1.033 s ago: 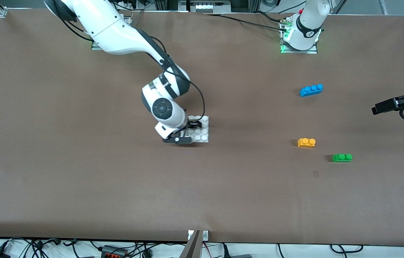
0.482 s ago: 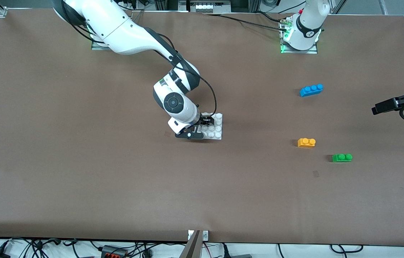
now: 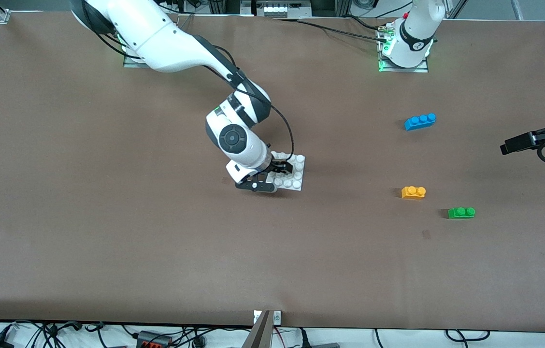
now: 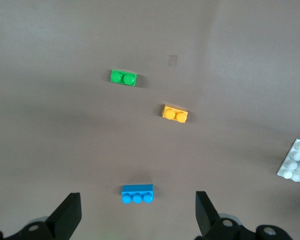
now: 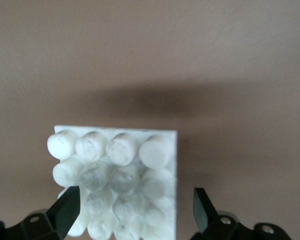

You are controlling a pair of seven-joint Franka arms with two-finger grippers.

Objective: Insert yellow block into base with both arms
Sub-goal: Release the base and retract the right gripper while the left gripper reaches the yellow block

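Note:
The yellow block [image 3: 413, 192] lies on the table toward the left arm's end; it also shows in the left wrist view [image 4: 175, 113]. The white studded base [image 3: 297, 177] lies near the table's middle. My right gripper [image 3: 272, 176] is low over the base [image 5: 115, 165] and open: one finger overlaps the base's edge, the other stands clear of its side. My left gripper [image 3: 511, 145] is open and empty, up in the air at the left arm's end of the table, and it waits. In its wrist view its fingers [image 4: 65, 217] frame the table far below.
A green two-stud brick [image 3: 461, 212] lies beside the yellow block, nearer to the front camera. A blue three-stud brick [image 3: 420, 121] lies farther from the camera. The left wrist view shows the green brick [image 4: 124, 77], the blue brick [image 4: 137, 194] and a corner of the base [image 4: 296, 162].
My right gripper and the base have moved together toward the left arm's end of the table. The left arm and the three bricks have not moved.

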